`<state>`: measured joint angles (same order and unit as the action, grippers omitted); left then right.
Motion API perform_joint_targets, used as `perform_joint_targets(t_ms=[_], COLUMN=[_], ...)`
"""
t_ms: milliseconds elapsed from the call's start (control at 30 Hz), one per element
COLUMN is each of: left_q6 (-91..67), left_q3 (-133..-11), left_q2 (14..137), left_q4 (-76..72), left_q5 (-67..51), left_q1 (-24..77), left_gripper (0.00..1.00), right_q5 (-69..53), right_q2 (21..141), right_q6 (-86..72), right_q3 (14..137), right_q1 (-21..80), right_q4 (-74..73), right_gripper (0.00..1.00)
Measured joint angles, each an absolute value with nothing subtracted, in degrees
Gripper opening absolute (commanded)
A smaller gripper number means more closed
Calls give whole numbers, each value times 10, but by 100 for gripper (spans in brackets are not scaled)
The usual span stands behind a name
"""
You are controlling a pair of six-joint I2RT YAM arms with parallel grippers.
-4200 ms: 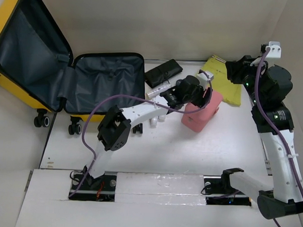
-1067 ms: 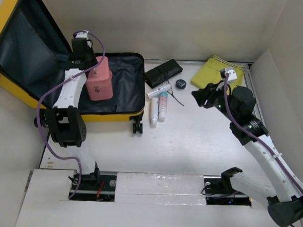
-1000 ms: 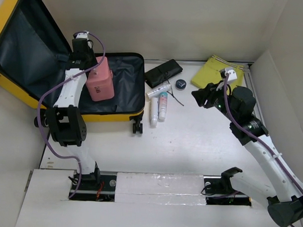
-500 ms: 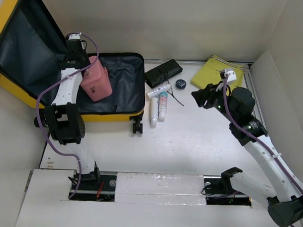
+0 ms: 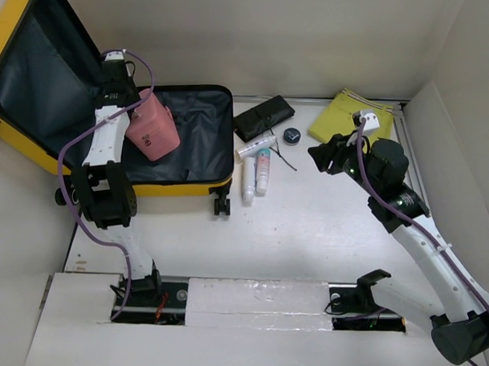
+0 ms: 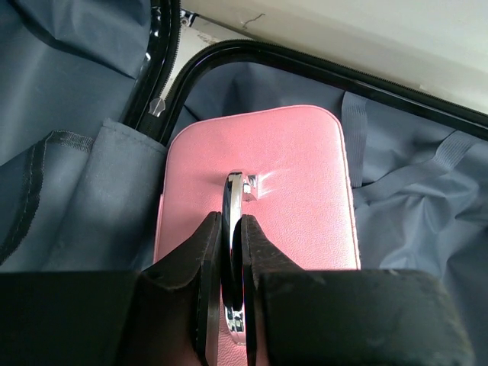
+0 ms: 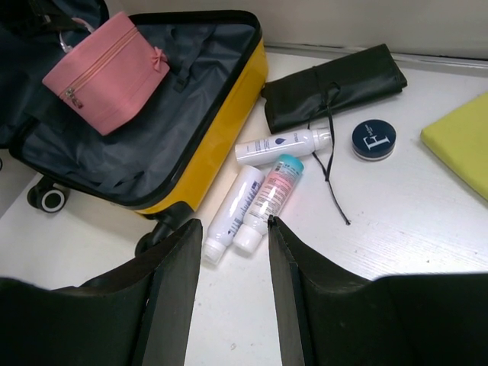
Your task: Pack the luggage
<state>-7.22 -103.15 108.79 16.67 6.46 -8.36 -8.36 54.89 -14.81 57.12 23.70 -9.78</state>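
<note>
The yellow luggage (image 5: 188, 187) lies open at the left, its lid leaning on the wall and its dark lining (image 6: 76, 84) showing. My left gripper (image 5: 128, 105) hangs over the lower half near the hinge, shut on the metal handle (image 6: 235, 191) of a small pink case (image 5: 154, 132). The pink case (image 6: 290, 175) is tilted, with its bottom towards the lining. In the left wrist view the left gripper (image 6: 231, 229) pinches the handle between its jaws. My right gripper (image 5: 318, 153) stands open and empty above the table, right of the bottles; from the right wrist, the right gripper (image 7: 232, 223) frames them.
Three bottles (image 5: 263, 169) lie just right of the luggage's wheel (image 5: 221, 205). Behind them sit a black rolled pouch (image 5: 264, 118), a round dark compact (image 5: 291, 136) and a yellow folded item (image 5: 347, 116). Walls close in at the back and right.
My left gripper has carried the pink case leftward from the table into the luggage, towards the hinge, and the case has tipped over more. The right arm has moved down and a little sideways.
</note>
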Motion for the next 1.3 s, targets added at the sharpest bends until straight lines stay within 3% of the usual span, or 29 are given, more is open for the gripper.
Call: perform_joint_targets(t_ms=[533, 667, 900, 1067, 1300], left_q6=[-58, -56, -58, -72, -112], left_q3=[-964, -935, -903, -905, -961], left_q2=[997, 976, 974, 974, 967], left_q4=[168, 148, 120, 115, 125], left_q5=[35, 37, 49, 59, 55], left_q1=[-84, -84, -84, -84, -46], left_gripper=[1, 17, 16, 39, 46], right_q5=[-86, -86, -86, -84, -64], right_q2=[535, 535, 535, 540, 568], right_q6=[-149, -150, -150, -150, -153], right_q3=[563, 563, 563, 563, 563], right_q1=[242, 242, 242, 242, 244], right_q4=[-96, -96, -95, -94, -94], right_gripper=[46, 46, 46, 46, 47])
